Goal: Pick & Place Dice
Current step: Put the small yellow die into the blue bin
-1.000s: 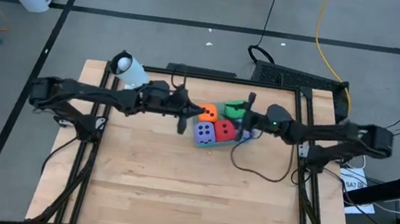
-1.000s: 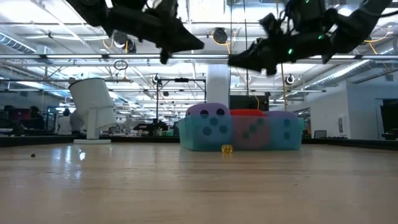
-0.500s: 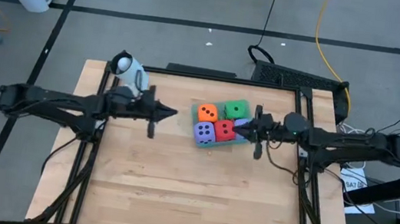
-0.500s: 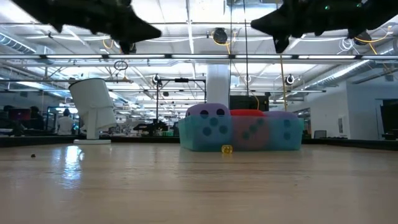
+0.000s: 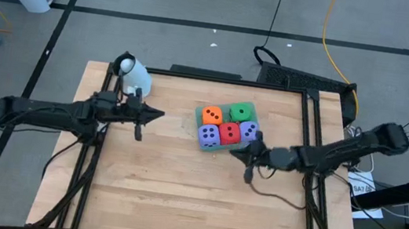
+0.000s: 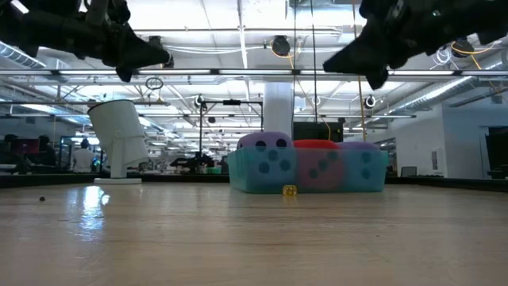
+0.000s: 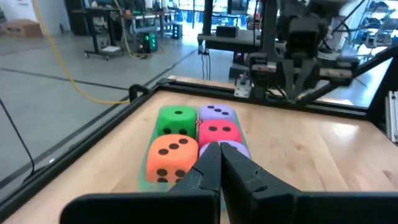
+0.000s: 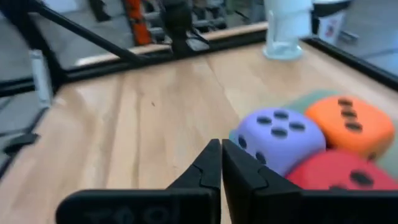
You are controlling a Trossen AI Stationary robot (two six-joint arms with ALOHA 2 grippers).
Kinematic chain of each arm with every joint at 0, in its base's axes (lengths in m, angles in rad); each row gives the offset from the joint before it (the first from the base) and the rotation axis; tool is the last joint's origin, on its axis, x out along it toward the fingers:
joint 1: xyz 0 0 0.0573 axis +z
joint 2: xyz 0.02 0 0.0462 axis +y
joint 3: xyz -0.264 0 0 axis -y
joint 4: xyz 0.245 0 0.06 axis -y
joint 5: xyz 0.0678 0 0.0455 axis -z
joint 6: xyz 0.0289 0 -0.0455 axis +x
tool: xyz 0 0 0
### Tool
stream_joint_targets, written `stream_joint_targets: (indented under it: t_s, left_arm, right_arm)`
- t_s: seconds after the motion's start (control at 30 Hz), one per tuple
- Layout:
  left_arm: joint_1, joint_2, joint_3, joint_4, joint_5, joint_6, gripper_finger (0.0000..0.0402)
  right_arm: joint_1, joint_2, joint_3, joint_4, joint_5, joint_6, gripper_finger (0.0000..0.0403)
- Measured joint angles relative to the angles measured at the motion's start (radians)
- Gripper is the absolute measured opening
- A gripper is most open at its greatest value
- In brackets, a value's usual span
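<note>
five dice are seen packed together in a teal tray [image 5: 202, 145] just past the centre of the wooden bench [image 5: 178, 198]: the orange die [image 5: 211, 115] at 10 o'clock of the cluster, the green die [image 5: 242, 111] at 1 o'clock, one purple die [image 5: 207, 135] at 7 o'clock, the red die [image 5: 229, 133] beside it, and the second purple die [image 5: 248, 130] at 4 o'clock. the left pincer [image 5: 160, 113] is held above the bench at 9 o'clock of the tray, its tips pressed together, nothing pinched. the right pincer [image 5: 235, 154] is held at 5 o'clock of the tray, near it, likewise pressed together and empty. a white cylinder [image 5: 132, 73] stands at the bench's 11 o'clock corner.
</note>
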Motion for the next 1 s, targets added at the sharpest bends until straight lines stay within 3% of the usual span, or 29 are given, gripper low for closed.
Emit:
stream_joint_targets:
  t_s: [0.2, 0.53, 1.0]
  left_arm:
    - [-0.01, -0.021, 0.0, -0.025, 0.0, -0.008, 0.0002]
    - [-0.018, -0.02, 0.0, -0.017, 0.0, 0.033, 0.0013]
    - [-0.018, -0.02, 0.0, -0.006, 0.0, 0.038, 0.0016]
  right_arm:
    - [0.112, 0.186, 0.0, 0.011, 0.272, 0.181, 0.0004]
    - [0.266, 0.382, 0.0, 0.192, 0.524, 0.34, 0.0001]
    - [0.268, 0.593, 0.004, 0.278, 0.529, 0.58, 0.0011]
